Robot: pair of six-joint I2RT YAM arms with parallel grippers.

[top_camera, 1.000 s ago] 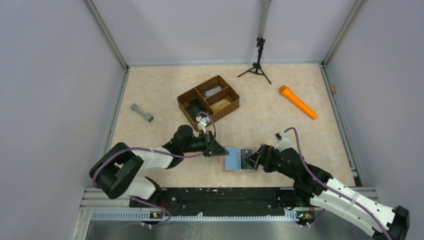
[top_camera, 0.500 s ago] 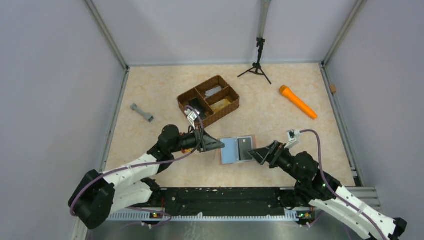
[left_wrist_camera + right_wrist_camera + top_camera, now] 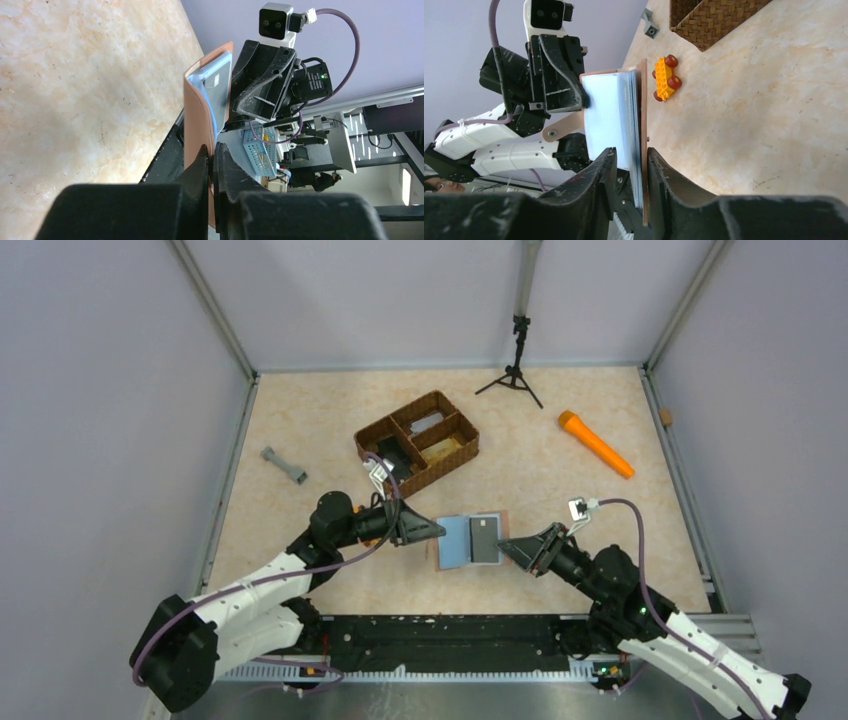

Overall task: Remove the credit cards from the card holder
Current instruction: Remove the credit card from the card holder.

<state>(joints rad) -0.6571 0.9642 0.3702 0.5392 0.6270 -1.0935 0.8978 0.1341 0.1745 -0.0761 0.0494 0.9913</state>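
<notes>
At opposite edges of the light, floppy holder (image 3: 456, 544), left tool (image 3: 440, 532) is clamped on it and right tool (image 3: 503, 546) is still closing; its slick card (image 3: 484, 538) probably needs an edge pinch.

In the top view the left arm (image 3: 255, 585) stretches from its base toward 2 o'clock with the elbow sharply bent. Its wrist bends so that the left end effector (image 3: 440, 532) points to 3 o'clock. The right arm (image 3: 680, 635) reaches from its base toward 10 o'clock, and the right end effector (image 3: 505, 546) also points to about 10 o'clock. The two end effectors face each other, near but apart. The left one has its two fingers pressed together on one edge of the card holder (image 3: 470, 540), and the right one is still closing on the opposite edge.
</notes>
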